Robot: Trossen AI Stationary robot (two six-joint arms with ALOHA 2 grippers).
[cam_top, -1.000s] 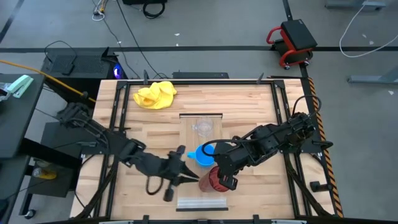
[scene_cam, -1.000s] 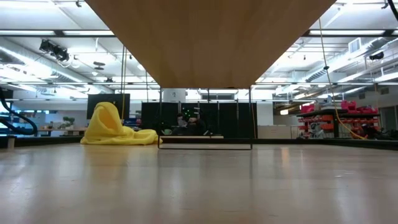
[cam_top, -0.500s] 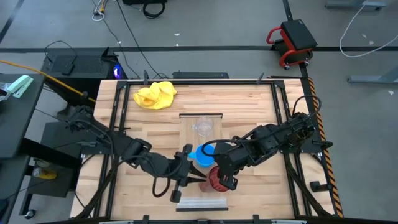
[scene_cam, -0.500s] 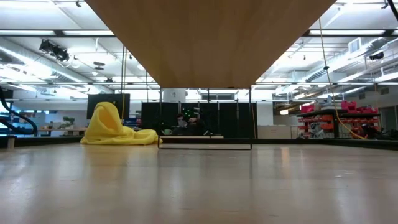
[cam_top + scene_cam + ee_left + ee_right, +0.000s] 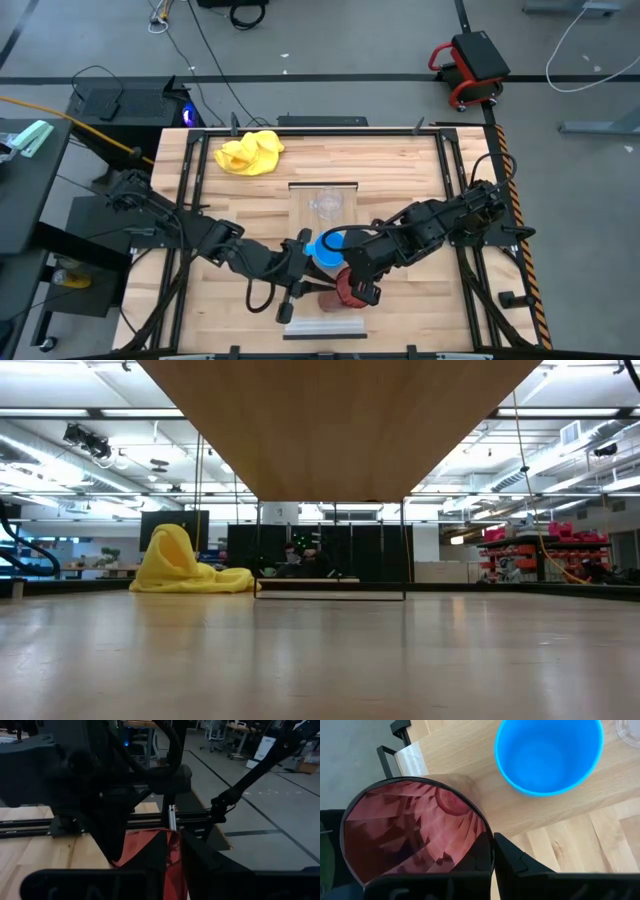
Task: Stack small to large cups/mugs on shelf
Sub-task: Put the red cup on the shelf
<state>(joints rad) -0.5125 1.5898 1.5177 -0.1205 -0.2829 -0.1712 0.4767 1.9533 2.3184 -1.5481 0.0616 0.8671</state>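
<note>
Over the long rectangular light wood shelf plank (image 5: 322, 322), lying lengthwise from six o'clock toward twelve o'clock raised above the wider wooden tabletop (image 5: 400, 170), the larger dark red ribbed cup (image 5: 343, 291) is held tilted nearest the six o'clock end, with its mouth open. The right gripper (image 5: 358, 291) has its dark fingers (image 5: 515, 865) pinched on this cup's rim, one inside the mouth and one outside the wall, as the right wrist view shows. The right arm reaches in from about three o'clock. The left gripper (image 5: 305, 291) comes in from nine o'clock and sits just beside the red cup on its nine o'clock side; in the left wrist view a dark finger (image 5: 200, 862) lies against the red ribbed wall, with the cup's wall between the two fingers, though whether they press it or stand slightly spread I cannot tell. Just beyond the red cup, toward twelve o'clock, the mid-size bright blue mug with a handle (image 5: 326, 249) stands upright on the plank, near the red cup but apart from it. Farther along, near the plank's twelve o'clock end, the small clear plastic cup (image 5: 326, 204) stands alone. Well apart, toward eleven o'clock on the tabletop, a crumpled yellow cloth (image 5: 250, 152) lies off the plank.
</note>
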